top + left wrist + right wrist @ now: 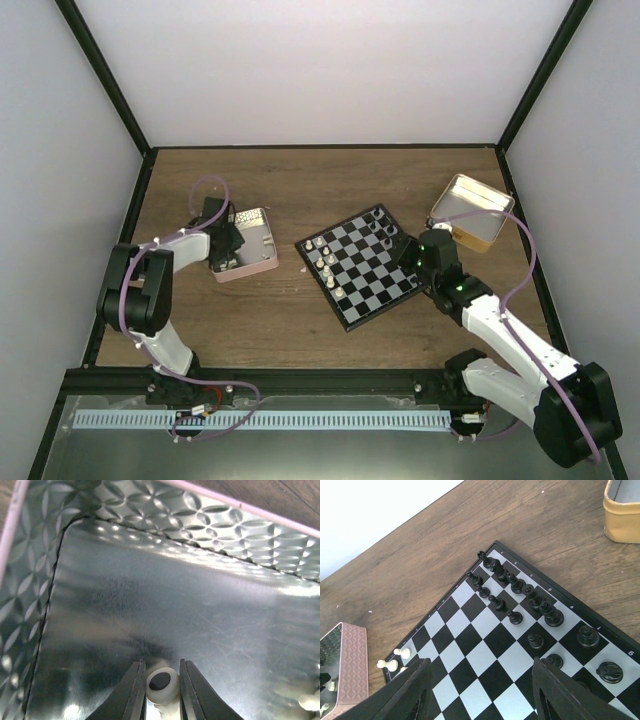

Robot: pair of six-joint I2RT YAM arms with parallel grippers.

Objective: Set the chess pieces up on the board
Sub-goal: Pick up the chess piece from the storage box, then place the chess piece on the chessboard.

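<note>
The chessboard (362,268) lies tilted mid-table, with several cream pieces (325,262) along its left side and several black pieces (380,228) along its far right side. My left gripper (161,690) is down inside the pink-sided tin (262,262), shut on a cream chess piece (162,685) seen from its round base. More cream pieces (307,700) lie at the tin's right edge. My right gripper (479,690) hangs open and empty above the board (485,655), over the black pieces (530,597).
A yellow tin (472,212) stands open at the right, past the board's far corner; its corner shows in the right wrist view (622,510). The pink tin's side shows at lower left of that view (350,670). Black frame rails and white walls enclose the table.
</note>
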